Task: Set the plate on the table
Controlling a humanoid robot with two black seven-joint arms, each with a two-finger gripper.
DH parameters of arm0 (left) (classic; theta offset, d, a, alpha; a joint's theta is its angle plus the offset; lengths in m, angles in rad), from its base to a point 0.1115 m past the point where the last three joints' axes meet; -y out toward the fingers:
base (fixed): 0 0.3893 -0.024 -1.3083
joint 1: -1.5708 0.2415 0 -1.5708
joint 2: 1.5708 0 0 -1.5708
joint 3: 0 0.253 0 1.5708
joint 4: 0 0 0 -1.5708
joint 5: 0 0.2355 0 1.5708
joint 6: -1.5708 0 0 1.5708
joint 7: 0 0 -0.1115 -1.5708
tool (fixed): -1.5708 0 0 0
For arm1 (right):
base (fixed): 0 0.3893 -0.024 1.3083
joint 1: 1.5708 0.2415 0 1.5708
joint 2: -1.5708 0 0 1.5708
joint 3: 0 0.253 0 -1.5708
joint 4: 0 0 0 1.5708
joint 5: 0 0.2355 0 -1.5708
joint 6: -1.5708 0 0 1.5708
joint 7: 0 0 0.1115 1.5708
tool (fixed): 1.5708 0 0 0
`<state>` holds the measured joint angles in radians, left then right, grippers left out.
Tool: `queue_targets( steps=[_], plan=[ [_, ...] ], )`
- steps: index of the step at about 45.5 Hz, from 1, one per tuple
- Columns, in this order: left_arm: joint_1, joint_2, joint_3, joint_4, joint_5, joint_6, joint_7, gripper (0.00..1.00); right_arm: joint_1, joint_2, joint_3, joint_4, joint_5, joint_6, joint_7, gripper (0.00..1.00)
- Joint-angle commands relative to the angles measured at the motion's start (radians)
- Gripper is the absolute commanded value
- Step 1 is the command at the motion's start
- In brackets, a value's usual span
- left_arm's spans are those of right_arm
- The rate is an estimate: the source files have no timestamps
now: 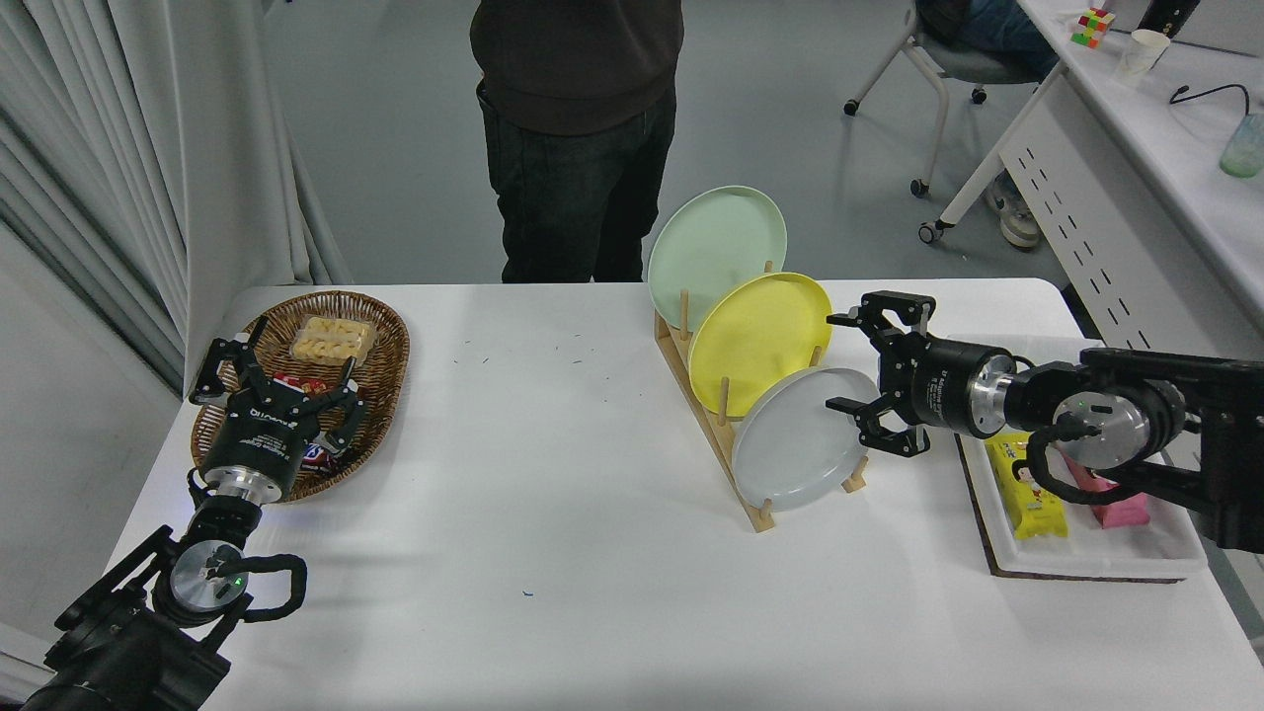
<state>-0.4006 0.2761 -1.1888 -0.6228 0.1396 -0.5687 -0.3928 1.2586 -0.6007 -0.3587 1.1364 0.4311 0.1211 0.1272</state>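
Note:
The light-grey plate (795, 442) stands on edge in the front slot of a wooden rack (726, 449) on the white table (553, 533). Behind it stand a yellow plate (755, 336) and a pale mint-green plate (713, 242). My right gripper (851, 363) is open, just right of the grey plate's rim, its lower finger close to the rim, holding nothing. My left gripper (276, 380) is open and parked at the lower left over a basket.
A wicker basket (370, 346) with snacks sits at the left. A white tray (1086, 553) with snack packs lies at the right under my right arm. A person (578, 138) stands at the far side. A white desk (1136, 178) is at the back right.

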Motion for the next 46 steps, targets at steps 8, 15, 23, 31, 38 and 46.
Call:
queue_targets(
  steps=[8,15,23,31,38,46],
  plan=[
    [0.000,0.000,0.000,0.000,0.000,0.000,0.000,0.98,-0.011,0.018,-0.002,0.000,0.063,-0.106,-0.001,0.80],
    [0.000,0.000,0.000,0.000,0.000,0.000,0.000,0.98,-0.010,0.038,-0.002,0.003,0.089,-0.146,-0.009,0.80],
    [0.000,0.000,0.000,0.000,0.000,0.001,0.000,0.98,-0.011,0.050,-0.002,0.006,0.121,-0.172,-0.011,0.77],
    [0.000,0.000,0.000,0.000,0.000,0.001,0.000,0.98,-0.011,0.065,-0.002,0.011,0.140,-0.202,-0.014,0.74],
    [0.000,0.000,0.000,0.000,0.000,0.000,-0.001,0.98,-0.007,0.065,-0.002,0.026,0.167,-0.202,-0.032,0.71],
    [0.000,0.000,0.000,0.000,0.000,0.001,0.000,0.98,-0.001,0.061,0.015,0.063,0.184,-0.201,-0.064,0.68]
  ],
)
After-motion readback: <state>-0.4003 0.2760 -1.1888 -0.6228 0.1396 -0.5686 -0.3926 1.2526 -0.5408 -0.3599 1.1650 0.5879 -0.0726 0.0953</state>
